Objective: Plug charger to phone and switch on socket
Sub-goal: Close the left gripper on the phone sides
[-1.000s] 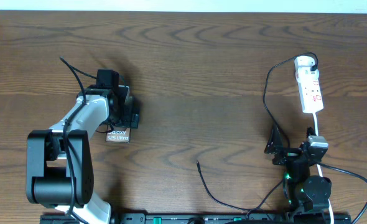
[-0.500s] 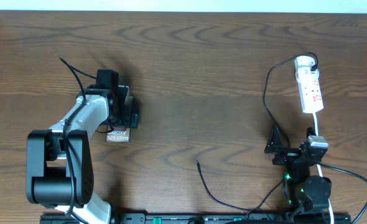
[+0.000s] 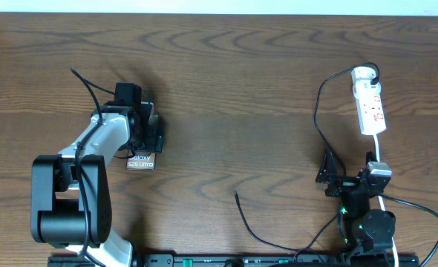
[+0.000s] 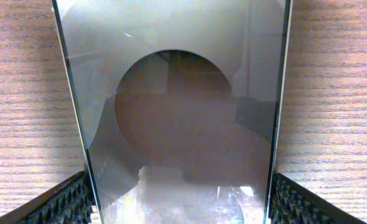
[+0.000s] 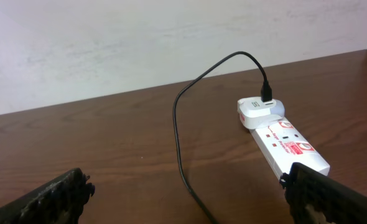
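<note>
The small flat phone with a glossy brownish face and white "Galaxy" lettering [image 3: 140,161] is seen left of centre on the dark brown wooden table [image 3: 241,89]. It is laid flat, its long axis running up and down the overhead frame and its lettered end toward the bottom edge. The left gripper [image 4: 180,202] is set astride it, a ribbed black finger [image 4: 65,202] close against each long edge; whether the jaws pinch cannot be told. The white elongated power strip with red markings [image 3: 370,104] is laid at upper right, long axis near vertical, rounded end uppermost. The thin black charger cable [image 3: 317,111] is led down from that end. Its plug tip [image 3: 236,194] is seen at lower centre, pointed up-left — well apart from the phone. The right gripper [image 5: 190,196], at lower right, is held with jaws spread wide.
</note>
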`<state>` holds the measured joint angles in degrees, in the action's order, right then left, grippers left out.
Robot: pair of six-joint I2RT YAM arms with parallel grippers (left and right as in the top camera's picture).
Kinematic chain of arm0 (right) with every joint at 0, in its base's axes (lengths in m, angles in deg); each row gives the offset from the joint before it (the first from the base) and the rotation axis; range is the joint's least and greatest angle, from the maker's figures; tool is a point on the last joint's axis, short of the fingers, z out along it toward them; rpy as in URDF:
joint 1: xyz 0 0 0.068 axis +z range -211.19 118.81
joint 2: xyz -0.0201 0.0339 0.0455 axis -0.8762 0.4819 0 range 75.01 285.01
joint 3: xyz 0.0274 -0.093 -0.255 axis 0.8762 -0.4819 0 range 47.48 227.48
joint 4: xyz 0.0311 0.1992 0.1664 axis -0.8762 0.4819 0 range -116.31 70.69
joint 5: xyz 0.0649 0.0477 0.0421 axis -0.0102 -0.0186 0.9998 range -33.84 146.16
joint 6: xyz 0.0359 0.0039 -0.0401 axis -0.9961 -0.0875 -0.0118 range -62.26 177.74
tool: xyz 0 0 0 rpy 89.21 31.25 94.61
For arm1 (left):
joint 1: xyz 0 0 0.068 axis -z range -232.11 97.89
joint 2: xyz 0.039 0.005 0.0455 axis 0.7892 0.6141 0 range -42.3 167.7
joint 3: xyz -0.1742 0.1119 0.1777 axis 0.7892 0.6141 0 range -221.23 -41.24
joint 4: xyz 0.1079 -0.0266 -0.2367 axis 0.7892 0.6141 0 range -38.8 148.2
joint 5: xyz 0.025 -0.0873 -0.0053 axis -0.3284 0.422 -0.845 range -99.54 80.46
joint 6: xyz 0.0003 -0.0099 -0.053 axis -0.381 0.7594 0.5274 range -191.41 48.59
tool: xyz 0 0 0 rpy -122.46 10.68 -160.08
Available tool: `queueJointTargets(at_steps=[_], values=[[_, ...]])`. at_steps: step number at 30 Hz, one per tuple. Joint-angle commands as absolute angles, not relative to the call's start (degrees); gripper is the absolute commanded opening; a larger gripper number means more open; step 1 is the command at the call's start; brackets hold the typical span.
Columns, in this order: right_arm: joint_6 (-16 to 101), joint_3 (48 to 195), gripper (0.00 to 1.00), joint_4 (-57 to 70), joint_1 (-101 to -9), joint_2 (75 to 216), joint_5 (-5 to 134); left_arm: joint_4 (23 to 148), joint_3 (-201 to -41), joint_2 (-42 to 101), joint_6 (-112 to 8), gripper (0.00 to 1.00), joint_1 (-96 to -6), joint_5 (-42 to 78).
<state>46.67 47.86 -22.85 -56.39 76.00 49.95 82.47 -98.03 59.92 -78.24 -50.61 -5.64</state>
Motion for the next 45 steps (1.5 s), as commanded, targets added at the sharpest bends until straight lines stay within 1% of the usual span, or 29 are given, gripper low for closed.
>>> queueJointTargets(at_steps=[1, 4, 20, 27, 29, 37, 45], values=[[47.3, 47.8, 0.99, -22.7, -55.9, 75.8, 49.9, 83.2, -96.2, 60.7, -77.6, 0.85, -50.8, -5.1], [47.3, 47.8, 0.99, -22.7, -55.9, 75.8, 49.9, 83.2, -96.2, 60.7, -77.6, 0.80, -50.8, -5.1], [47.3, 47.8, 0.99, -22.7, -55.9, 75.8, 49.9, 83.2, -96.2, 60.7, -77.6, 0.76, -50.8, -5.1], [47.3, 47.8, 0.99, -22.7, -55.9, 75.8, 49.9, 83.2, -96.2, 60.7, -77.6, 0.73, -50.8, -5.1], [47.3, 47.8, 0.99, -22.6, -55.9, 75.8, 49.9, 83.2, -96.2, 60.7, -77.6, 0.70, -50.8, -5.1], [47.3, 47.8, 0.99, -22.7, -55.9, 75.8, 49.9, 83.2, -96.2, 60.7, -77.6, 0.69, -50.8, -5.1], [47.3, 47.8, 0.99, -22.7, -55.9, 75.8, 49.9, 83.2, -96.2, 60.7, -77.6, 0.58, -50.8, -5.1]])
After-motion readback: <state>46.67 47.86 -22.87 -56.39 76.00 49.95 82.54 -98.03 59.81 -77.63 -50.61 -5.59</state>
